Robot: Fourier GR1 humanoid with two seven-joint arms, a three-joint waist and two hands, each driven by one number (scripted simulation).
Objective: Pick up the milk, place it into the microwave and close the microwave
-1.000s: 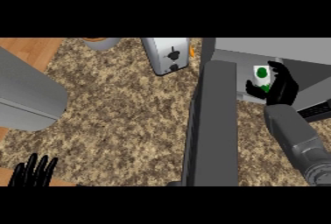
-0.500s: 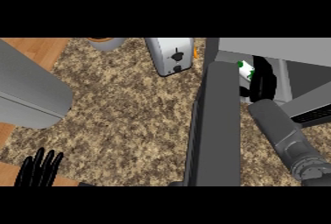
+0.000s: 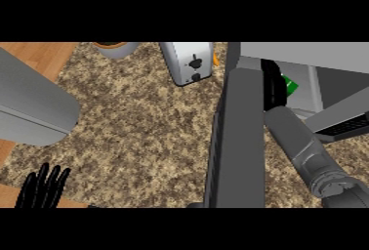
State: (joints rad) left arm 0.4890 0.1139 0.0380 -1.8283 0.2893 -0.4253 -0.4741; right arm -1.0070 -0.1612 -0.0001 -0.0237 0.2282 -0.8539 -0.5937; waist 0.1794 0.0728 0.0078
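The speckled brown-and-tan stone bench (image 3: 144, 132) fills most of the head view, with a strip of pale wood showing at the 9 and 10 o'clock edges. At 3 o'clock from the middle stands the grey box-shaped microwave (image 3: 302, 51), its cavity open toward the viewer; its dark grey door (image 3: 236, 141) hangs wide open, seen edge-on as a long slab that runs from near 12 o'clock down to 6 o'clock. A large smooth grey rounded block (image 3: 32, 105) lies over the bench at 9 o'clock. The right grey forearm (image 3: 306, 149) comes in from 5 o'clock and slants up toward 1 o'clock, just beside the door's edge, into the microwave's opening. At 12 o'clock stands a silver two-slot toaster (image 3: 189, 62) with a dark knob on its front, a small orange thing showing just behind it. The black right hand (image 3: 274, 88) is inside the cavity, its fingers curled round the white-and-green milk carton (image 3: 290, 84), of which only a green corner shows at the hand's 3 o'clock side. The black left hand (image 3: 42, 188) shows at 7 o'clock by the lower edge, fingers straight, apart and pointing up. At 11 o'clock a grey round pot with a brown inside (image 3: 115, 47) is cut by the upper edge.
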